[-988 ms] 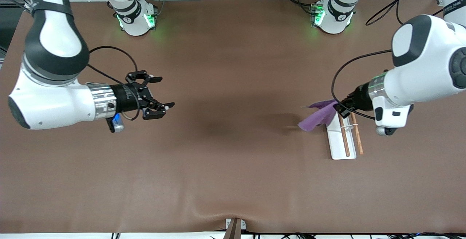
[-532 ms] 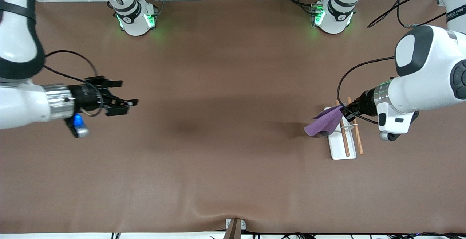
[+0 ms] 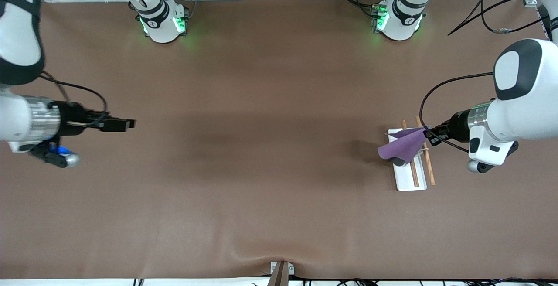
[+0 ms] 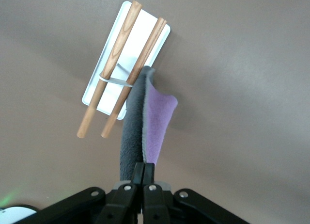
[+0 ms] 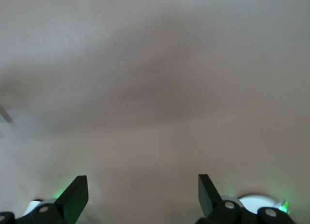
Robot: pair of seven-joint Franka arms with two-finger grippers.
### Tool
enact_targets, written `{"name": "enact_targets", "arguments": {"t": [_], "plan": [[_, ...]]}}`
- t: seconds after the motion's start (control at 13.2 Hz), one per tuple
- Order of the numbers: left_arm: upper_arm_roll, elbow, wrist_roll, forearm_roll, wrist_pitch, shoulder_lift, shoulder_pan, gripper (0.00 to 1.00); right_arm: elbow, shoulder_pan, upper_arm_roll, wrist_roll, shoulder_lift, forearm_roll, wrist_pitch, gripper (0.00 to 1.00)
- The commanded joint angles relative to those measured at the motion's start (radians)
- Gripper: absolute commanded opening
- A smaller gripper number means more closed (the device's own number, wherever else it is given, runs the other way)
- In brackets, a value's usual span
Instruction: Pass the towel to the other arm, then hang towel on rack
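Left hand: clamped on small purple-and-grey cloth towel, over white-based wooden-rod rack.
Right hand: fingers spread, empty, still moving away.
Technique: drape evenly across both rods, then release.

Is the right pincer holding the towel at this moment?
No: the right pincer is open and empty over bare table, while the left pincer is shut on the towel over the rack.

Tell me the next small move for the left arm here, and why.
Probably lower the towel so it drapes across the rack's two wooden rods, then let go. The left hand is shut on one towel edge over the rack, and the cloth hangs beside the rods rather than over them. The right hand is still drawing back, open, toward its own end of the table.
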Motion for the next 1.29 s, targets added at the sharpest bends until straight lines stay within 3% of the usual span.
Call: {"name": "enact_targets", "arguments": {"t": [0.0,0.3,0.61,0.76,0.84,1.14,1.22], "plan": [[-0.004,0.001,0.068,0.022,-0.019,0.007,0.028,0.00,0.031,0.015,-0.072,-0.163,0.000,-0.018,0.002,1.00],[-0.004,0.001,0.138,0.063,-0.020,0.006,0.052,0.00,0.051,0.015,-0.080,-0.298,-0.050,-0.091,0.033,1.00],[-0.004,0.003,0.217,0.069,-0.027,0.006,0.100,0.00,0.021,0.016,-0.040,-0.335,-0.142,-0.322,0.033,1.00],[-0.005,0.003,0.272,0.103,-0.027,0.006,0.112,0.00,-0.025,0.007,-0.037,-0.369,-0.182,-0.334,0.051,1.00],[-0.004,0.003,0.280,0.104,-0.027,0.007,0.120,0.00,-0.078,0.007,-0.037,-0.369,-0.214,-0.332,0.095,1.00],[-0.005,0.003,0.344,0.118,-0.027,0.024,0.161,0.00,-0.485,0.015,-0.028,-0.367,-0.458,-0.331,0.336,1.00],[-0.005,0.006,0.350,0.120,-0.025,0.035,0.170,0.00,-0.505,0.013,-0.021,-0.367,-0.467,-0.332,0.353,1.00]]}}
